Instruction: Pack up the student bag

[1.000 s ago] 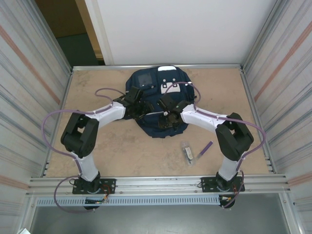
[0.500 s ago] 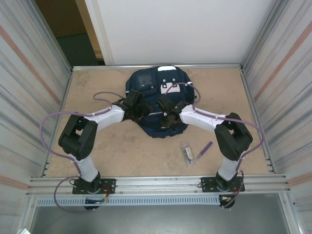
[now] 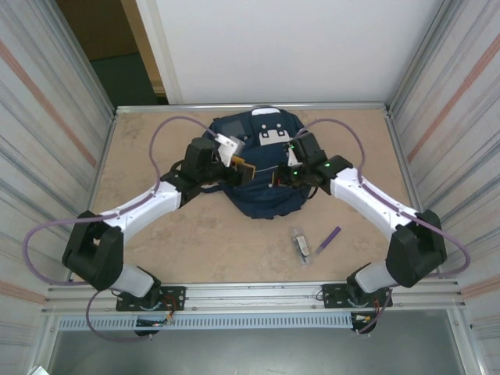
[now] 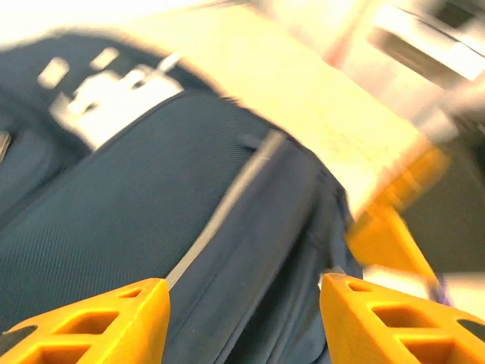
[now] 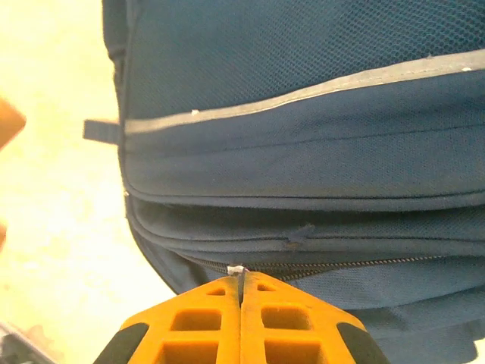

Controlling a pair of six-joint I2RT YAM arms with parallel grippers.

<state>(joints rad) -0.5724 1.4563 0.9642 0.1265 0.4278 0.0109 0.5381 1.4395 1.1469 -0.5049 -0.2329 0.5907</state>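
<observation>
Over on the left, the left gripper [image 4: 242,284] hangs above the student bag [image 3: 262,197] with its orange jaws apart and nothing between them. The wrist view there is blurred. The bag lies flat on the table [image 3: 156,234], in the middle toward the far wall, navy side up. There's a white patch [image 3: 273,134] near its far end, but any print on it is too small for me to read. A grey stripe [image 5: 303,95] runs across the fabric. Below it is a closed zipper [image 5: 341,265]. The right gripper [image 5: 242,292] has its jaws pressed together right at that zipper line, with a tiny pale bit showing at the tips. I can't tell what that bit is. Further right, on bare table near the bag, lie a small dark object [image 3: 301,244] and, just beside it, a purple pen [image 3: 329,237].
</observation>
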